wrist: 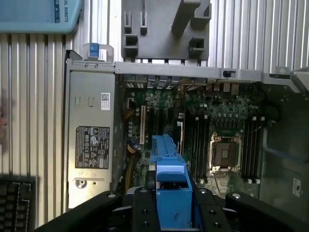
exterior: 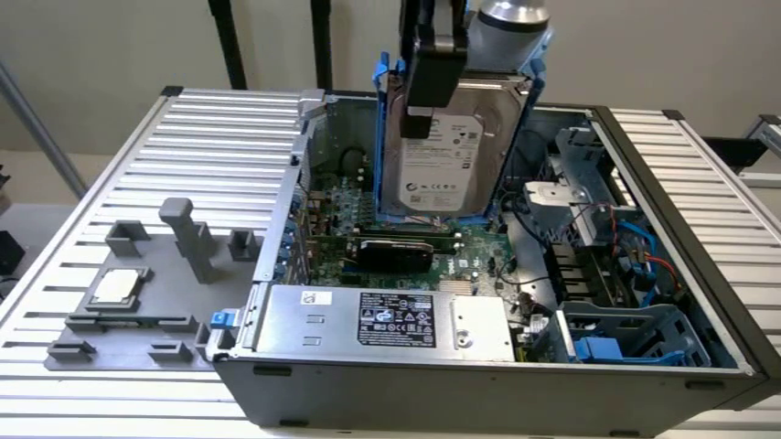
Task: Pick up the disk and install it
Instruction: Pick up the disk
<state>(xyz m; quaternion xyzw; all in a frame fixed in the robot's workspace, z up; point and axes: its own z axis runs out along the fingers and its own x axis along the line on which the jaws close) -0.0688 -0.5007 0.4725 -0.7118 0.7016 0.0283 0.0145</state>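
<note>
my pincer (exterior: pixel 422 117) is clenched on the top edge of the disk (exterior: pixel 442 160). i hold it upright, label outward, over the green board (exterior: pixel 366 206) inside the open computer case (exterior: pixel 488 384) on the desk (exterior: pixel 219 119).

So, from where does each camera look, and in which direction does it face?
Exterior view: off the arm, raised beside the open grey metal computer case, looking down into it; shows the black gripper holding the silver-grey, blue-railed disk upright.
Wrist view: on the wrist, looking down past the gripper and disk onto the green motherboard.
Shared: gripper, disk, case, motherboard, labelled silver power supply.
</note>
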